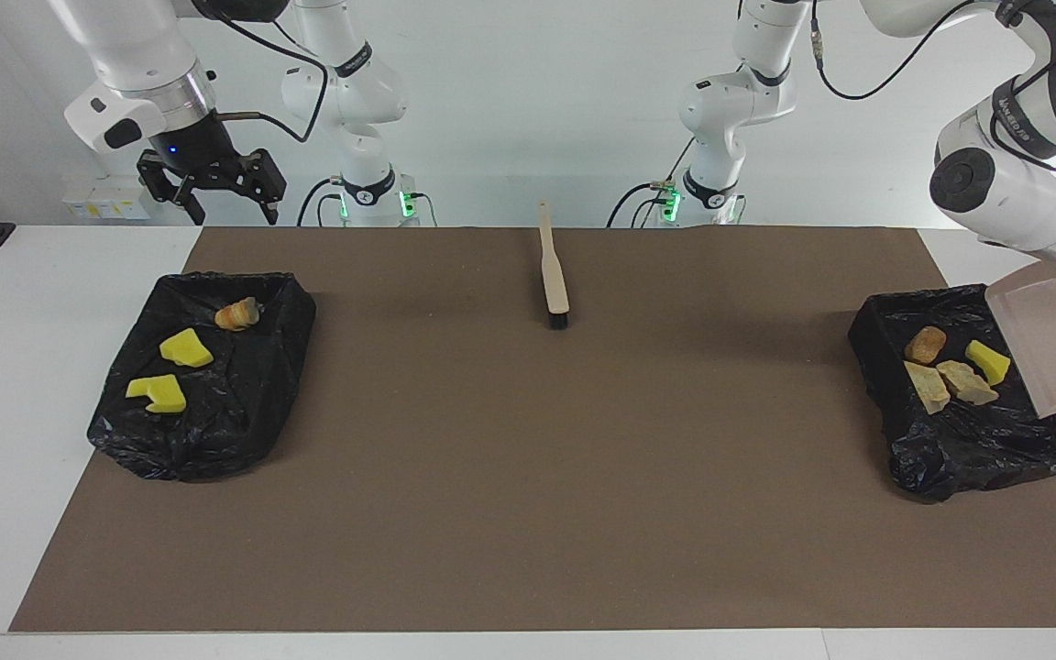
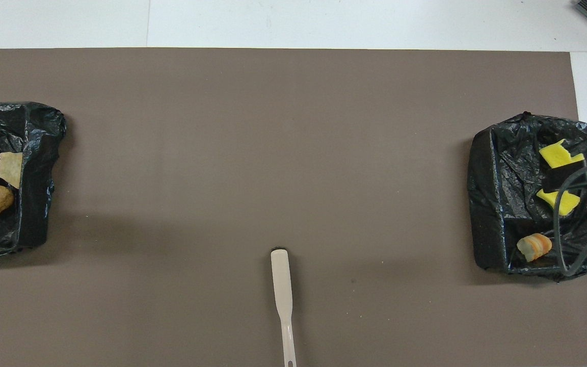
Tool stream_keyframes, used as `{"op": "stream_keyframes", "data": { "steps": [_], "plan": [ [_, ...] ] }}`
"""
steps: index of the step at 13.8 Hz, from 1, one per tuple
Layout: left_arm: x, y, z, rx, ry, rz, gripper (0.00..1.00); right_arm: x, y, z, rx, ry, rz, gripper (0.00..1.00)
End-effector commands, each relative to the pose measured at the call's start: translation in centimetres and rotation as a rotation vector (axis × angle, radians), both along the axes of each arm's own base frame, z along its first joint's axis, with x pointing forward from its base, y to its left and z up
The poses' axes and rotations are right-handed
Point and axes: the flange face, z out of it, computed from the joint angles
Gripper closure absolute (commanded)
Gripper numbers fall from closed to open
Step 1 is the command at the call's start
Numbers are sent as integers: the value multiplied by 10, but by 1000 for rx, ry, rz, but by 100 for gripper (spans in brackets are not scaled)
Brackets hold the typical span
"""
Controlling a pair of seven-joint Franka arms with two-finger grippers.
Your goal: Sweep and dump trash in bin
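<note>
All seven pieces of trash lay in two black-lined bins: a yellow chunk [image 1: 987, 361], two tan crusty bits [image 1: 947, 382] and a brown lump [image 1: 925, 344] in the bin [image 1: 968, 440] at the left arm's end, and two yellow foam pieces [image 1: 170, 371] and a striped pastry piece [image 1: 236, 314] in the bin [image 1: 189, 440] at the right arm's end. The left gripper, out of sight at the picture's edge, was clamped on the tilted dustpan [image 1: 1055, 339] over its bin. The right gripper [image 1: 213, 200] hung with its fingers spread wide, empty. The brush [image 1: 553, 270] lay on the brown mat [image 1: 528, 477] between the bins, close to the robots.
</note>
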Motion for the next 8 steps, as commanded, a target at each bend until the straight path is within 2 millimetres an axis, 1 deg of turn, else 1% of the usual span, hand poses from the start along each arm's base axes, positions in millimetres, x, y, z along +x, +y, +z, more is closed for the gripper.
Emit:
{"op": "stream_keyframes", "data": {
  "steps": [1,4,8],
  "plan": [
    [1,-3,20,-112,-40,10,100,-4,0,1,14,-17,-9,0],
    [7,-7,11,-306,-72,54,100,-4,1,1,13,-17,-8,0],
    [5,-24,-8,-505,-88,113,100,-4,0,1,14,-17,-9,0]
  ]
}}
